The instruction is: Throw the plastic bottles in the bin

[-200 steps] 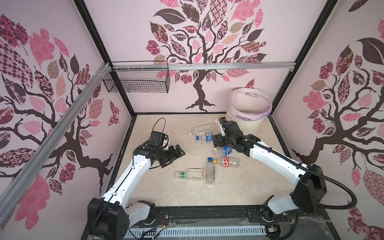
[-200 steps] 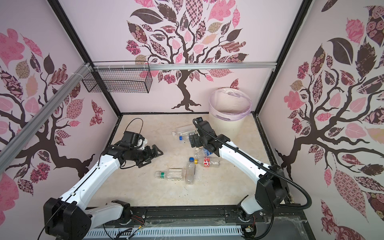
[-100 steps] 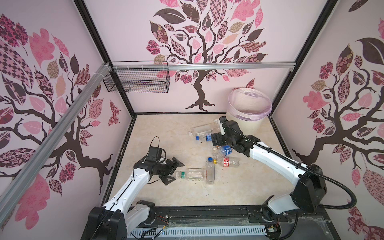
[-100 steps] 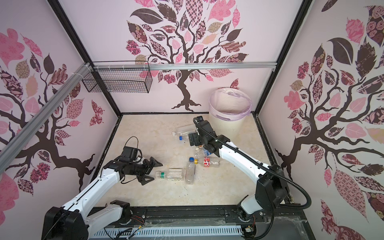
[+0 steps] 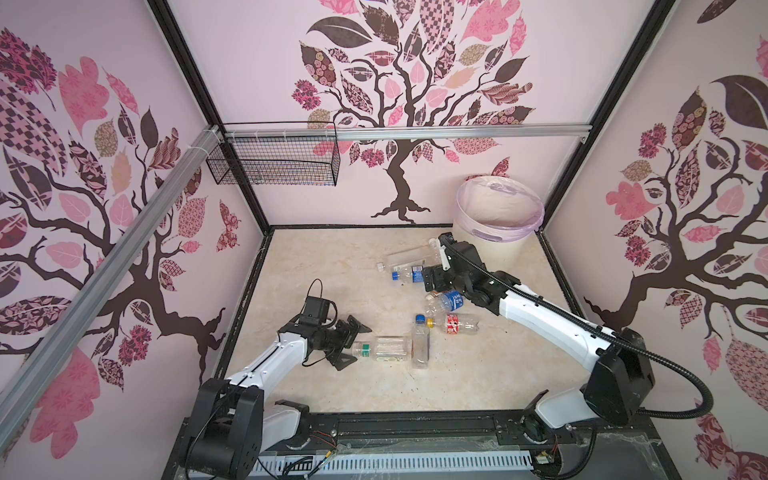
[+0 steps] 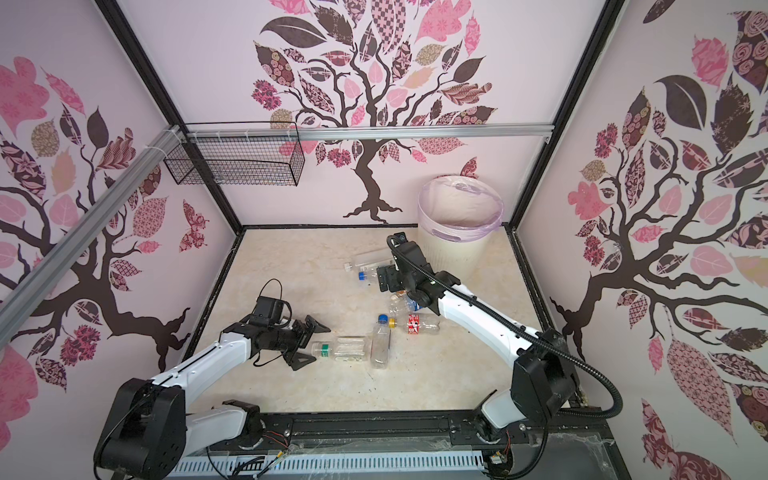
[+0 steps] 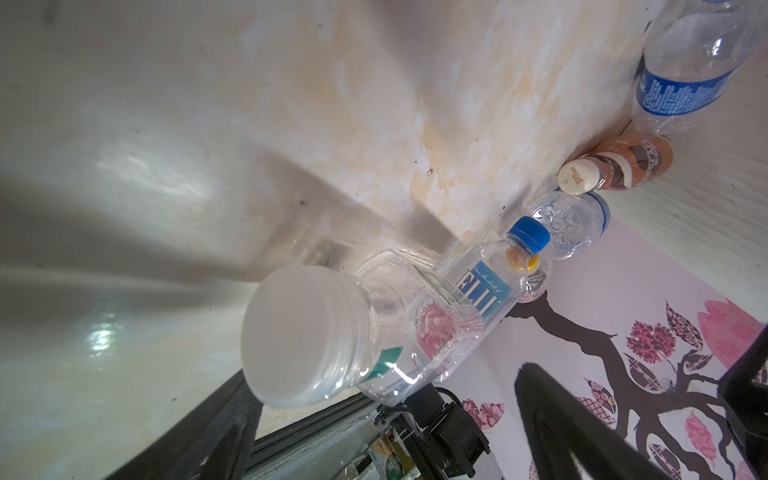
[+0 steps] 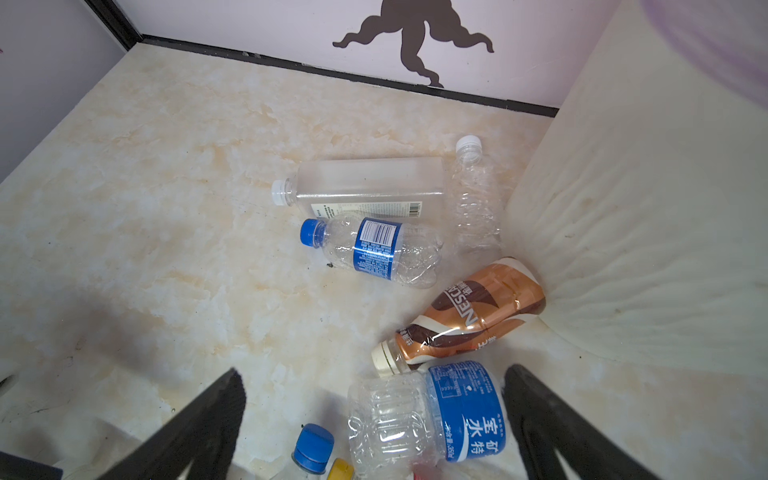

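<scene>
While the left tool [image 5: 356,347] stands wide open and empty, the clear ribbed plastic bottle with a green label and white cap [image 5: 384,348] lies lower centre on the tabletop [image 5: 332,270], its cap between the fingertips. The right tool [image 5: 430,280] is likewise open and empty.

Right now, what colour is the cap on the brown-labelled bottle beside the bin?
Cream-white cap, clearest in the right wrist view.

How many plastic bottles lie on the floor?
8. By the bin: frosted bottle, blue-capped bottle, crumpled bottle, brown bottle. Centre: blue-labelled bottle, red-labelled bottle, Fiji bottle, green-labelled bottle. Others may be hidden.
</scene>
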